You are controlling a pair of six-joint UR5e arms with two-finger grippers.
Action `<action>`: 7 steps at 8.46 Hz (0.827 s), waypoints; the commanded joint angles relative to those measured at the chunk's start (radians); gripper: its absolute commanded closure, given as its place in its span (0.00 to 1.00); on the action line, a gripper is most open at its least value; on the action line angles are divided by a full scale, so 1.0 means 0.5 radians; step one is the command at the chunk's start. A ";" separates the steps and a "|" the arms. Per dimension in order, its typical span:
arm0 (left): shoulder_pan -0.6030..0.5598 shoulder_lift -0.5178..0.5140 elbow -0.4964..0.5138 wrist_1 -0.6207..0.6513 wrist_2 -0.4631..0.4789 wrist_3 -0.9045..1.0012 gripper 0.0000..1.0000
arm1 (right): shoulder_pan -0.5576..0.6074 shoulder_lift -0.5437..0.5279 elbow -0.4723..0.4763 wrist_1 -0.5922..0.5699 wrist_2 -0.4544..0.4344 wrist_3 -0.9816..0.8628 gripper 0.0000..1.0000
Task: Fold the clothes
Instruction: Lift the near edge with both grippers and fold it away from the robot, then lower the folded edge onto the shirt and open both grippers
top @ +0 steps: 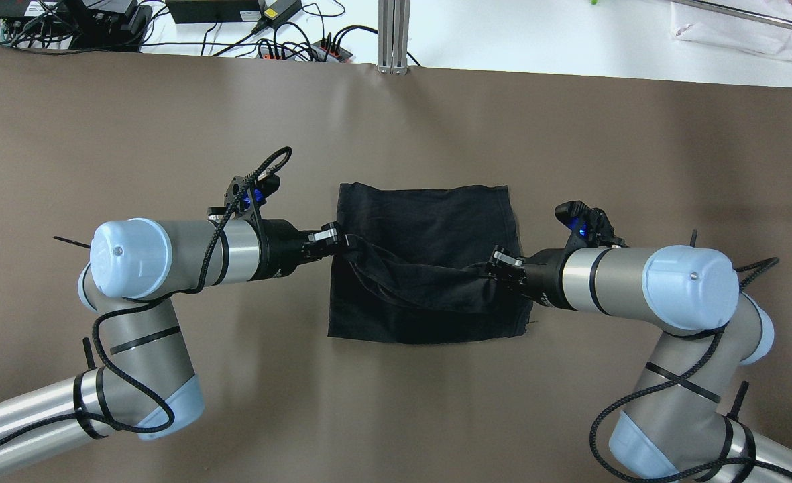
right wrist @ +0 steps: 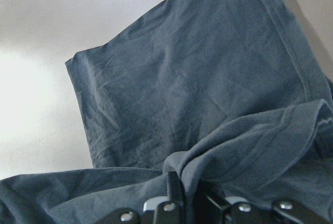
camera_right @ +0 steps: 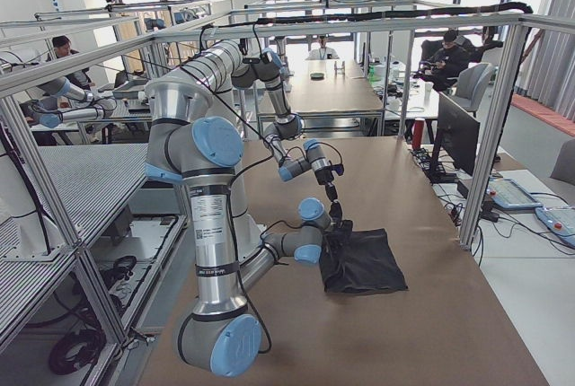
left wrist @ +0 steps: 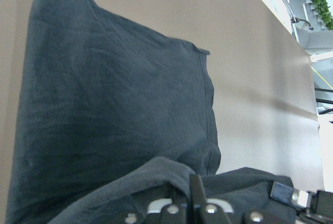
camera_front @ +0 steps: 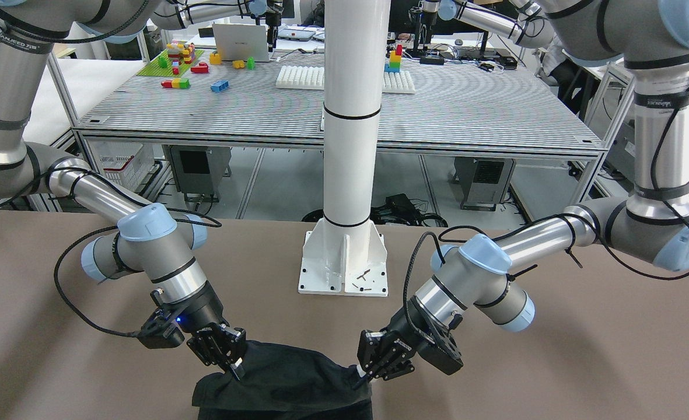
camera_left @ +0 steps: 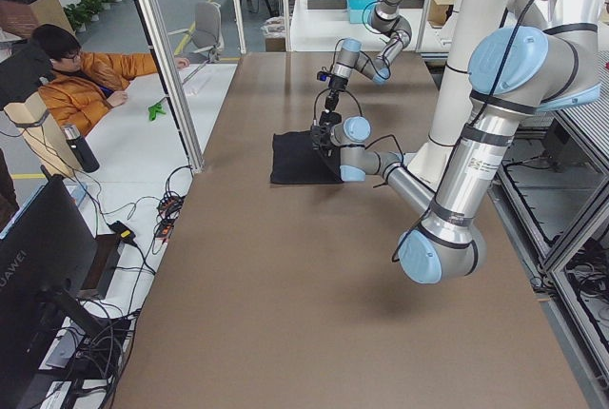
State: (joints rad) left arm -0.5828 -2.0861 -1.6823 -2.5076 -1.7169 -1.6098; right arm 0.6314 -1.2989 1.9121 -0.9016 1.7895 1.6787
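Jaws half buried in black clothes (top: 429, 221)

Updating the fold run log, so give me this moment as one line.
phase: mid-fold | left gripper: shut on black garment | right gripper: shut on black garment | held edge raised, rest flat on table

One black garment (top: 429, 221), two arms (top: 188, 251) (top: 624, 278), one white pillar (camera_front: 350, 146)

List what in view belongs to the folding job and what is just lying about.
Belongs to the job:
black garment
left claw, shut on the garment's fabric
right claw, shut on the garment's fabric

Just lying about:
white pillar
toy bricks and laptop on the table behind
cables past the table's far edge
person in an orange jacket
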 commanded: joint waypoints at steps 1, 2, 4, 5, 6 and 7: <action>-0.034 -0.015 0.069 -0.001 -0.015 0.023 1.00 | 0.007 0.195 -0.301 0.002 -0.158 -0.007 1.00; -0.031 -0.031 0.121 -0.004 -0.006 0.014 1.00 | 0.050 0.205 -0.366 0.011 -0.185 -0.013 1.00; -0.034 -0.129 0.262 -0.007 0.013 0.017 1.00 | 0.096 0.205 -0.391 0.008 -0.186 -0.007 1.00; -0.031 -0.168 0.321 -0.007 0.059 0.017 1.00 | 0.118 0.205 -0.391 0.005 -0.186 0.002 1.00; -0.034 -0.184 0.336 -0.007 0.062 0.020 1.00 | 0.124 0.205 -0.391 0.005 -0.186 0.008 1.00; -0.034 -0.187 0.343 -0.004 0.071 0.023 1.00 | 0.136 0.217 -0.391 0.005 -0.186 0.011 1.00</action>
State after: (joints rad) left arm -0.5991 -2.1657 -1.5311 -2.5109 -1.6932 -1.6007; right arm 0.6872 -1.1966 1.7180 -0.8984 1.6971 1.6798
